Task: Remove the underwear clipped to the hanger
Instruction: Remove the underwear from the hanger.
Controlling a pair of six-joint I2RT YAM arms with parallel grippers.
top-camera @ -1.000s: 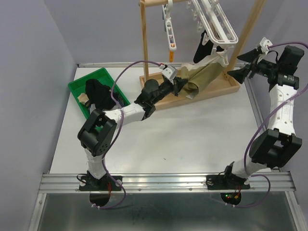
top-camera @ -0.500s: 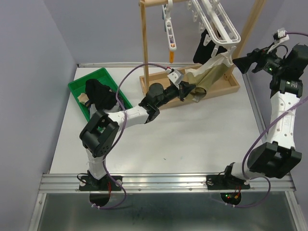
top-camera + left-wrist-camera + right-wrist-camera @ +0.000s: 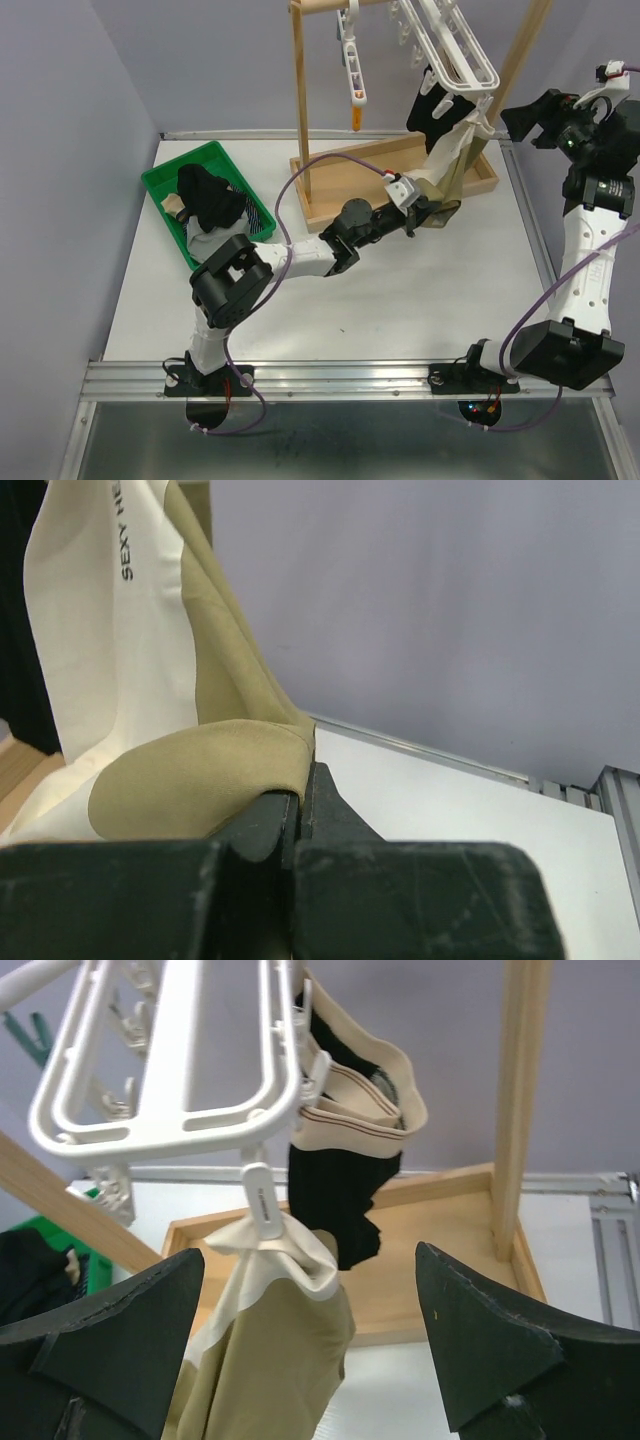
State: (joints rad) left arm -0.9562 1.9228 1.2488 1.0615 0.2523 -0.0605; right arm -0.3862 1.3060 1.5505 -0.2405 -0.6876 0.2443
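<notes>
At the far left, a green plastic tray [image 3: 165, 186] sat on the white table [image 3: 400, 310], holding a heap of dark garments [image 3: 210, 200], soft and crumpled. The left arm stretched across the table, and the left gripper [image 3: 432, 212] was clenched on the lower edge of the tan underwear [image 3: 455, 160]. In the left wrist view the black fingers [image 3: 330, 810] pressed together with a rounded fold of the smooth, matte tan cloth pinched between them. The garment's pale cream waistband rose away to the upper left and bore small dark printed letters.

The cloth ran taut and slanted from that grip up to the white plastic clip hanger [image 3: 455, 50], a slatted frame with pegs hung from a wooden stand [image 3: 300, 110]. A white peg [image 3: 262, 1200] gripped the bunched cream waistband there. Just beside it, a black underwear [image 3: 335, 1200] with a striped cream waistband hung from neighbouring pegs.

At the right, the right gripper [image 3: 516, 122] was raised level with the hanger, close beside it. Its dark wedge-shaped fingers [image 3: 110, 1330] stood spread wide apart, grasping nothing, with the tan cloth and its peg framed between them and touching neither.
</notes>
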